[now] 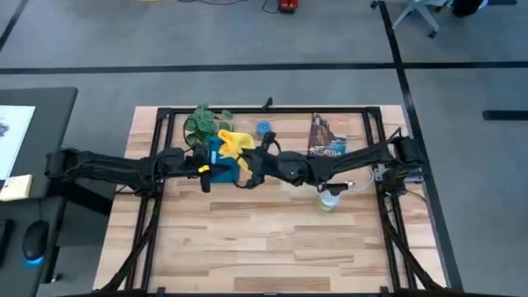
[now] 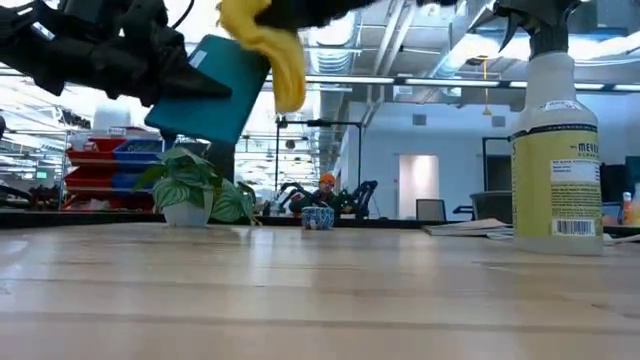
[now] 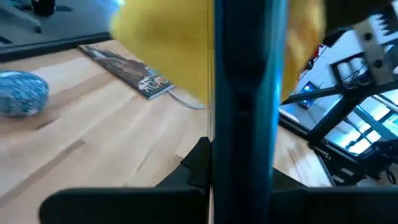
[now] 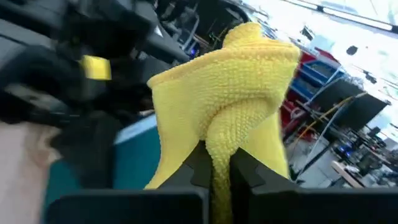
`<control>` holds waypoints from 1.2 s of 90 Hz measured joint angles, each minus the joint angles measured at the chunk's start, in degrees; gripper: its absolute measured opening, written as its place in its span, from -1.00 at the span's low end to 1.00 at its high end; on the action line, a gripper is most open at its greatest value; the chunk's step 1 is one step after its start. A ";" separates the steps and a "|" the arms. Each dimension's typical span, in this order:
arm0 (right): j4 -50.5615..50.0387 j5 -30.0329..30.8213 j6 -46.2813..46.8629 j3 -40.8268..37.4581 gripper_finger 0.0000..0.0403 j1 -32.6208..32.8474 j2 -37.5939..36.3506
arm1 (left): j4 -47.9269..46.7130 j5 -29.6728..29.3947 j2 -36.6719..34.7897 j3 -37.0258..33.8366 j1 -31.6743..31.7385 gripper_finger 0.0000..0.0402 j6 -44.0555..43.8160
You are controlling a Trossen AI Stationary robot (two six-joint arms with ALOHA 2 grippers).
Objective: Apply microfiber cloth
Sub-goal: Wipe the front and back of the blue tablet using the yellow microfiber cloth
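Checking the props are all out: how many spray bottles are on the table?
1. The spray bottle stands upright on the table, under the right arm, right of centre. Others could hide beneath the arms.

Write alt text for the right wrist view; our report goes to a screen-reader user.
The right gripper is shut on a bunched, bright yellow microfiber cloth, holding it up against a flat teal-backed tablet. The left gripper, dark with a yellow tag, holds that tablet, with a blurred workshop behind.
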 joint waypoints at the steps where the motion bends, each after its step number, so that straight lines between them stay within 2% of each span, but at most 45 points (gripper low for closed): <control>1: 0.01 -0.02 -0.01 0.11 -0.99 -0.05 0.19 | 0.55 -0.13 0.56 0.00 -0.15 -0.95 -0.06; 17: -1.16 -0.49 -0.06 2.71 -0.99 -0.70 4.14 | 8.32 -0.84 8.86 0.90 -1.82 -0.95 -1.81; 31: -1.50 -1.04 -2.21 6.24 -0.99 -1.31 7.47 | 9.26 -1.37 14.22 4.42 -3.43 -0.95 -0.80; 37: -5.13 -1.18 -2.21 7.41 -0.99 -1.33 8.08 | 8.78 -1.32 15.64 5.68 -3.90 -0.95 -0.39; 57: -19.55 -1.55 4.55 7.98 -0.99 -0.42 8.29 | 6.75 -1.21 16.18 6.44 -4.03 -0.94 1.06; 69: -23.77 -1.48 4.76 7.84 -0.99 0.20 8.50 | 4.51 -1.41 15.31 6.53 -3.99 -0.94 1.85; 80: -21.50 2.68 1.55 7.62 -0.99 0.11 7.99 | 4.09 -1.83 15.05 6.86 -4.05 -0.94 1.84; 90: -15.17 4.19 -1.48 7.28 -0.99 -0.69 6.57 | 5.16 -2.18 15.45 7.10 -4.29 -0.94 1.45; 100: -8.25 5.73 -3.74 7.48 -0.99 -1.66 5.09 | 5.09 0.23 15.79 7.08 -4.95 -0.94 1.05; 108: -7.46 5.80 -3.30 7.66 -0.99 -2.09 4.90 | 5.53 0.70 15.80 7.07 -5.02 -0.94 1.39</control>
